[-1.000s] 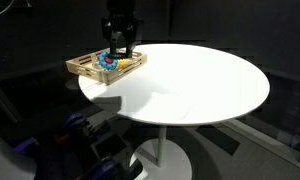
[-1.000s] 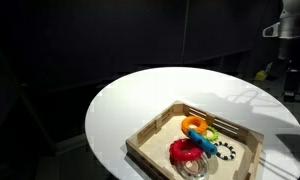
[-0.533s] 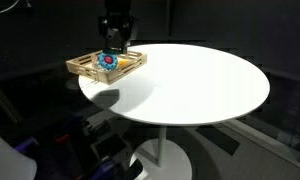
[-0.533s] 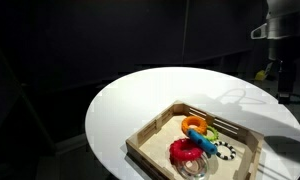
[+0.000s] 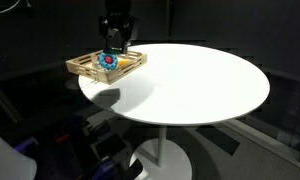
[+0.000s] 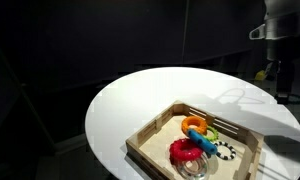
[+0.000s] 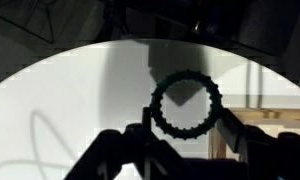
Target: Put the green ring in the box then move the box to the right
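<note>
Just left of the box (image 7: 262,128) in the wrist view, over the white table (image 7: 60,110), the claw (image 7: 186,120) stands a ring's width apart. Its fingers (image 7: 140,132) press both sides of the ring (image 7: 156,104), which hangs above the tabletop, outside the box. Toys (image 6: 195,140) lie inside the box.

The arm (image 6: 280,12) wore a pale grey-white shell. The gripper (image 7: 185,128) and its fingers (image 7: 122,152) looked black, perhaps only shadowed in the dim wrist view.
</note>
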